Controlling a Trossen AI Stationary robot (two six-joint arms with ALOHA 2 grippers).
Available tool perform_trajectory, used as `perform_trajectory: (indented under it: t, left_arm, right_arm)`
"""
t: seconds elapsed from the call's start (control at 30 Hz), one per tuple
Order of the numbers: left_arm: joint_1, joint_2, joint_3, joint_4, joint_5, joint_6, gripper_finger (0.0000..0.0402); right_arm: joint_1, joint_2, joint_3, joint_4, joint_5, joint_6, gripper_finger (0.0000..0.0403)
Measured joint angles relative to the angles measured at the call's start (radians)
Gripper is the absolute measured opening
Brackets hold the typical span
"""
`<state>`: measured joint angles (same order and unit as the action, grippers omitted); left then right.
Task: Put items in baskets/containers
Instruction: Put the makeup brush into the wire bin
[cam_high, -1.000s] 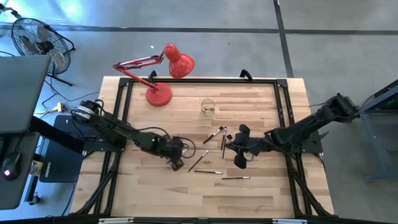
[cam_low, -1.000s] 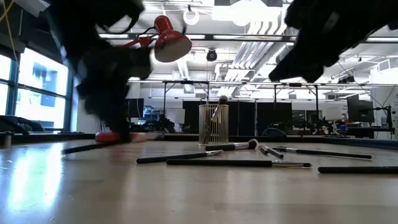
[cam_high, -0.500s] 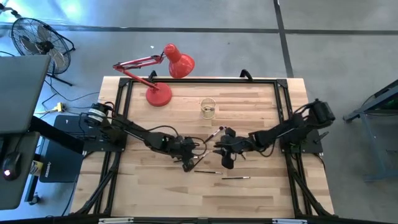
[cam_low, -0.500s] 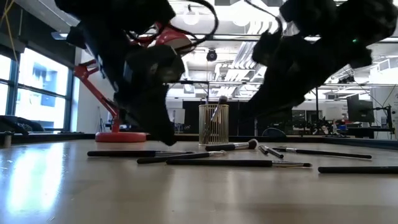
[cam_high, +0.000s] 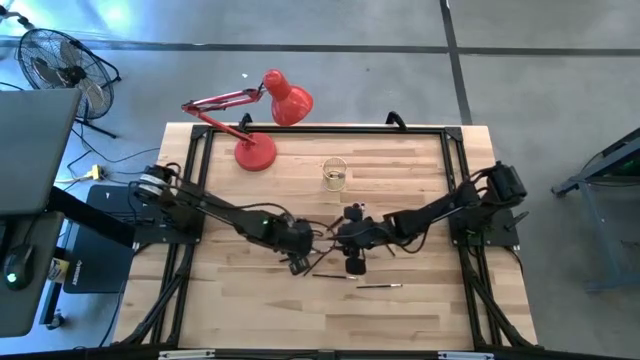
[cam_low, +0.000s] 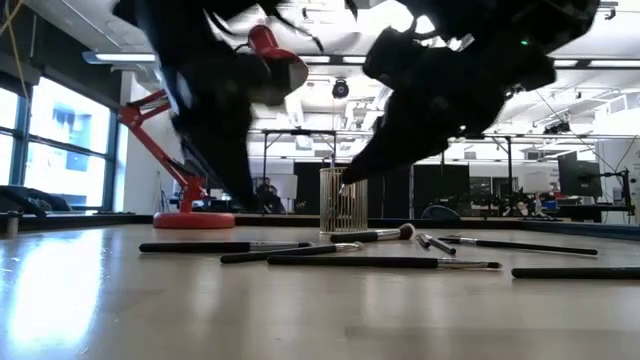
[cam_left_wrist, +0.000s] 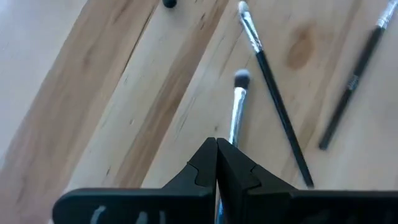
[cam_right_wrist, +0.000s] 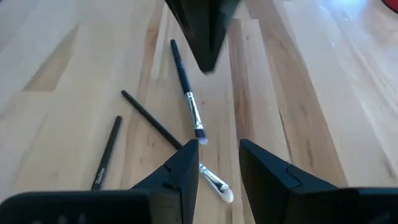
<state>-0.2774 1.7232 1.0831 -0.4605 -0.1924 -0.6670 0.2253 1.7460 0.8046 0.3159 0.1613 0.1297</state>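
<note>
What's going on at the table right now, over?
Left gripper shut, empty. Right gripper open above loose brushes. Wire cup stands apart. Nothing blocking.

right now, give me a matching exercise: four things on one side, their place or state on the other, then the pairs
Things:
1. left gripper
2. right gripper
3. cup
4. lamp

Place or state:
A. stands at the table's far left corner, red
B. fingers apart, over brushes lying on the table
C. fingers shut on nothing
D. stands upright behind the brushes, one brush in it

Pairs: 1-C, 2-B, 3-D, 4-A
</note>
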Motion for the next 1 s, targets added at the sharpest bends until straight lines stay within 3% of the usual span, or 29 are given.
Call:
perform_trajectory:
  t: [0.2, 0.43, 0.7, 1.0]
  left_arm:
    - [-0.080, -0.183, -0.174, -0.022, -0.082, -0.108, 0.0000]
    - [-0.152, -0.434, -0.413, 0.164, -0.159, -0.208, 0.0000]
    - [-0.155, -0.496, -0.474, 0.146, -0.123, -0.202, 0.0000]
    - [-0.155, -0.497, -0.476, 0.094, -0.083, -0.103, 0.0000]
  right_arm:
    - [-0.003, 0.052, 0.043, -0.010, -0.014, 0.027, 0.0110]
    - [-0.015, 0.133, 0.137, -0.067, -0.028, 0.050, 0.0110]
    - [-0.023, 0.262, 0.359, -0.314, -0.045, 0.053, 0.0110]
    - [-0.042, 0.308, 0.409, -0.425, -0.026, 0.115, 0.0109]
